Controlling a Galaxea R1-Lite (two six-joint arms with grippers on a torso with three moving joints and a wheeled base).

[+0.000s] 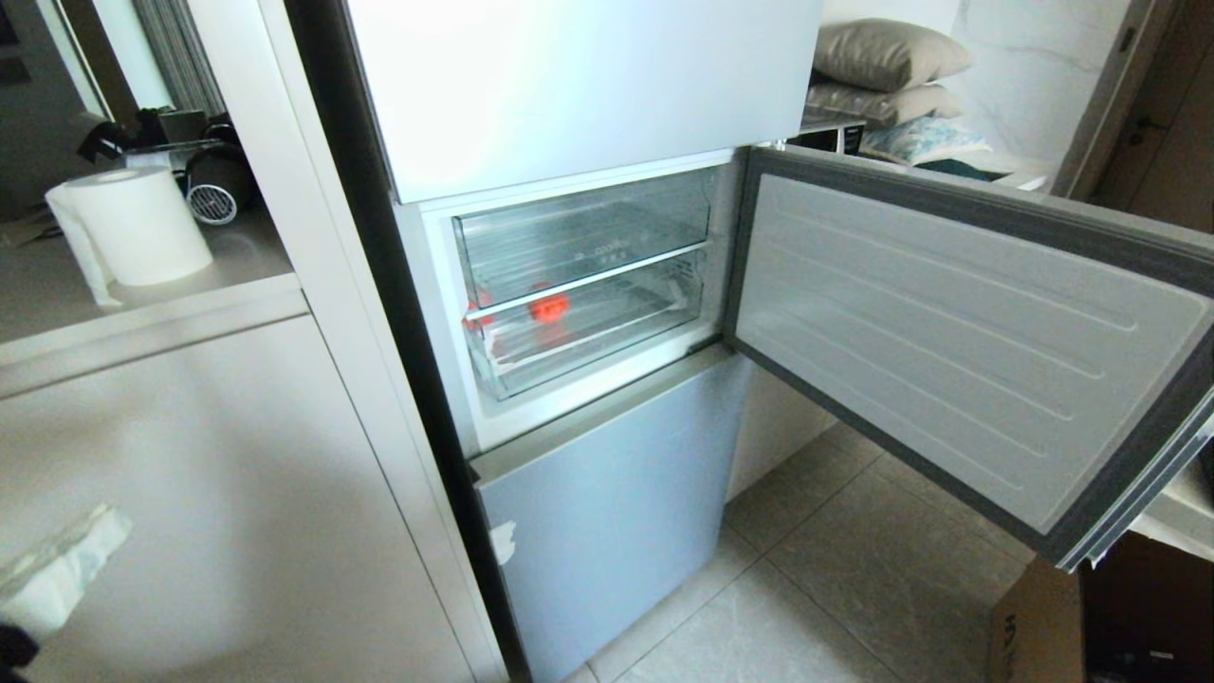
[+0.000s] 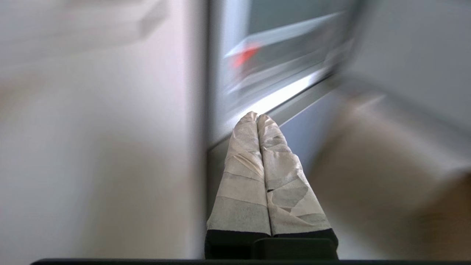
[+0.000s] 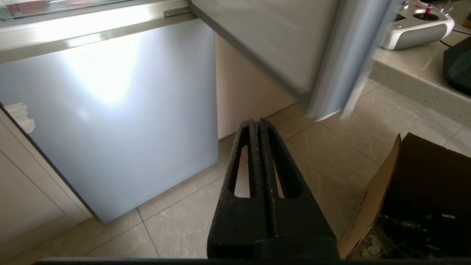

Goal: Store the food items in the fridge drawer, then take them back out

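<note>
Apple (image 1: 549,306) at frame centre, inside lower drawer (image 1: 607,356), left part, behind clear front; drawer pushed in, fridge door (image 1: 948,332) swung open right. Left gripper (image 2: 257,117) nearer: jaws pressed together, empty, aimed up toward drawer lip. Right gripper (image 3: 256,123) low over floor (image 3: 323,154), jaws together, empty.

From the head camera I get only a red smear of the fruit (image 1: 549,306) behind the fridge drawer (image 1: 588,332) front. My left tool (image 1: 57,569) is cut off at the corner; its wrist view is blurred.
</note>
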